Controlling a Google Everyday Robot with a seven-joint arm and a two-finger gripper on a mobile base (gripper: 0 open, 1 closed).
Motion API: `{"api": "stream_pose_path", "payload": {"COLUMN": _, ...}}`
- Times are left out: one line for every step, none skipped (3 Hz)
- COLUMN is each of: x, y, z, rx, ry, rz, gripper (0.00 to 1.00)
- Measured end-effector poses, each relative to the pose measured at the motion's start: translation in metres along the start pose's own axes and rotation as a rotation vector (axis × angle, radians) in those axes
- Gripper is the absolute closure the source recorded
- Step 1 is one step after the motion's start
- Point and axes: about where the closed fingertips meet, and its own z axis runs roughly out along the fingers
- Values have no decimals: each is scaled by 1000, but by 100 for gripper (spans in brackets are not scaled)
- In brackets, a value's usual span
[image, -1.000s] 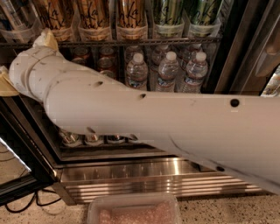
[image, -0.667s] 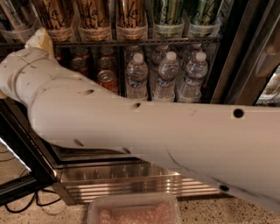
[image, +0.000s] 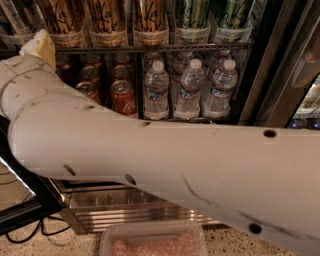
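White plastic is filling most of your view: the arm (image: 175, 165) is stretching from 4 o'clock up toward 10 o'clock, across the front of the drinks cooler (image: 130, 205). At 10 o'clock, the gripper (image: 39, 47) is showing only as a cream-coloured tip, poking up against the wire shelf (image: 200, 47). You are not seeing enough of it to tell whether it is open or closed.

Closest to that tip, the red soda cans (image: 122, 96) are standing on the middle level, at about 4 o'clock from the gripper, with the arm covering their lower parts. At 3 o'clock from the cans, the water bottles (image: 190, 90) are standing upright in a row of three, with more behind them.

Above the wire shelf, the tall tan cans (image: 107, 20) are lining up at 12 o'clock, and the green cans (image: 192, 15) are sitting just beside them at 1 o'clock. At 6 o'clock, a clear plastic tub (image: 150, 228) with pinkish contents is resting on the speckled floor. A black cable (image: 30, 235) is trailing at 8 o'clock.
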Motion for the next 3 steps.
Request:
{"api": "stream_pose_path", "payload": {"x": 0, "y": -2, "z": 3, "rx": 17, "ry": -6, "rz": -23, "gripper": 0}}
{"api": "stream_pose_path", "payload": {"x": -1, "y": -8, "z": 21, "rx": 33, "ry": -15, "rz": -62, "gripper": 4}}
{"api": "stream_pose_path", "payload": {"x": -3, "y": -12, "z": 33, "rx": 41, "ry": -20, "rz": -81, "gripper": 13}}
